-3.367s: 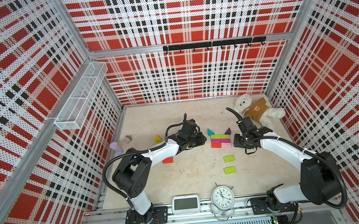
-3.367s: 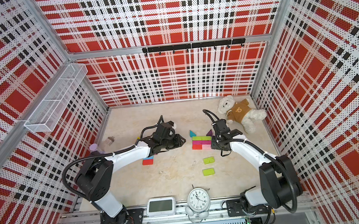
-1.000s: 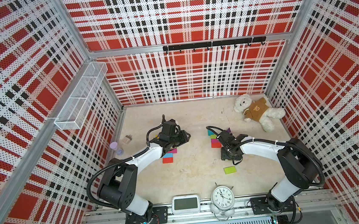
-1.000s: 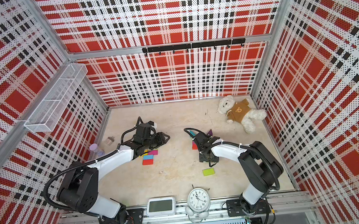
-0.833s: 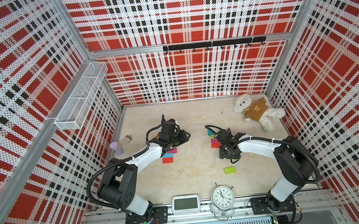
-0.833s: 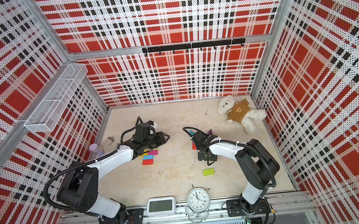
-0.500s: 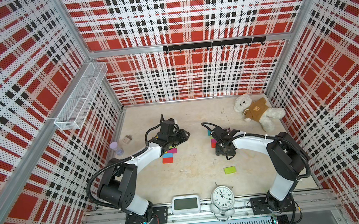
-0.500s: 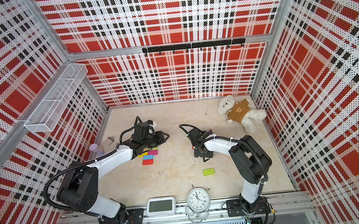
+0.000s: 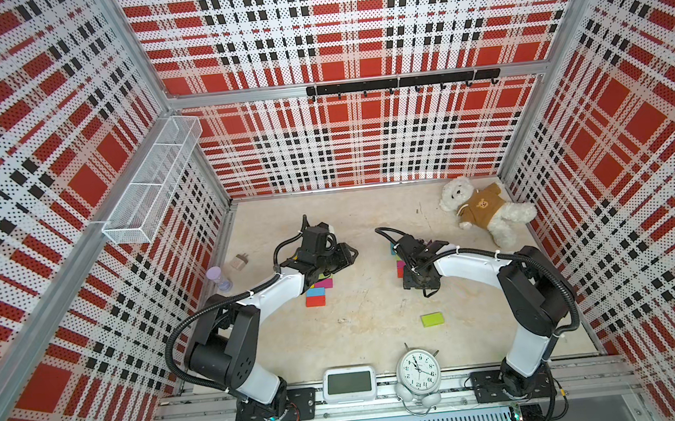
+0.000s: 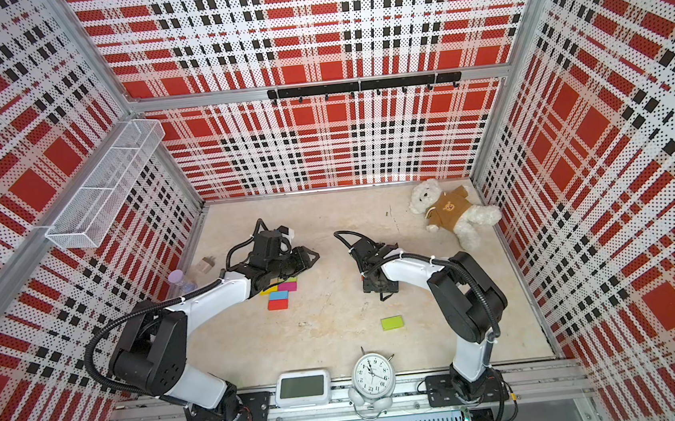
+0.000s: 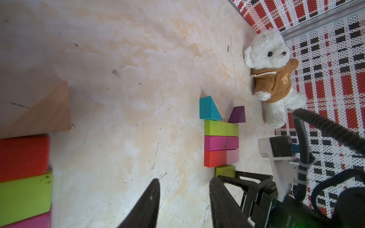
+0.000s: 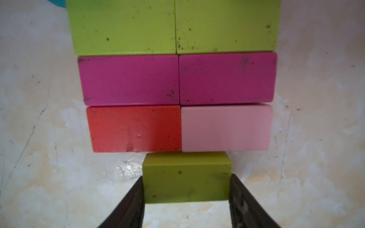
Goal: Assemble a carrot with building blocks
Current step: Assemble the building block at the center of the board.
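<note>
Held lime brick (image 12: 186,177) sits against the brick rows (image 12: 177,79); teddy bear (image 9: 482,211) beyond.

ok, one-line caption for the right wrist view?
Right gripper holds a lime brick against the red-orange brick and pink brick, at their seam.

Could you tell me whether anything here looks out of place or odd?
The lime brick in the right tool butts against the red brick and pink brick, across their seam: green at the end opposite the lime row seems odd for a carrot. A lone lime brick lies apart near the alarm clock.
</note>
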`<state>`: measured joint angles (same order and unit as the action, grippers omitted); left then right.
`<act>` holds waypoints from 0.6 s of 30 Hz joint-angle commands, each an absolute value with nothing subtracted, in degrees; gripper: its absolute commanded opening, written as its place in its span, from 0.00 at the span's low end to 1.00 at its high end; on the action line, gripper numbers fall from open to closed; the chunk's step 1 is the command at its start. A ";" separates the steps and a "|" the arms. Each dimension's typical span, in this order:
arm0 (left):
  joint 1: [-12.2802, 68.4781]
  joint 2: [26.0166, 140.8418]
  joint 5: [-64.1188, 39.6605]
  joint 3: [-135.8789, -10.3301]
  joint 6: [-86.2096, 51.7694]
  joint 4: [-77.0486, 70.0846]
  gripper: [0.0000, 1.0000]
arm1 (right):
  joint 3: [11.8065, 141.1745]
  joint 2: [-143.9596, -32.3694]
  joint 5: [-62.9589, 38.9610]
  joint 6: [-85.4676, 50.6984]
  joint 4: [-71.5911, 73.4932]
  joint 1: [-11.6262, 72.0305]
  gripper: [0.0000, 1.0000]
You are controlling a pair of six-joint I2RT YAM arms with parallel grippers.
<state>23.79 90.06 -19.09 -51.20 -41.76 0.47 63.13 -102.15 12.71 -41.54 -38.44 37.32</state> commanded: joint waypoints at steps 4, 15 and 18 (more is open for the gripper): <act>23.37 90.62 -19.45 -52.12 -42.10 -0.88 0.45 | 64.32 -103.31 13.97 -40.96 -38.63 37.57 0.62; 23.69 90.70 -19.51 -52.07 -42.19 -0.88 0.45 | 64.67 -103.27 14.69 -40.73 -38.58 37.57 0.69; 23.67 90.62 -19.54 -52.11 -42.19 -0.88 0.45 | 64.95 -102.75 14.68 -40.74 -38.67 37.55 0.71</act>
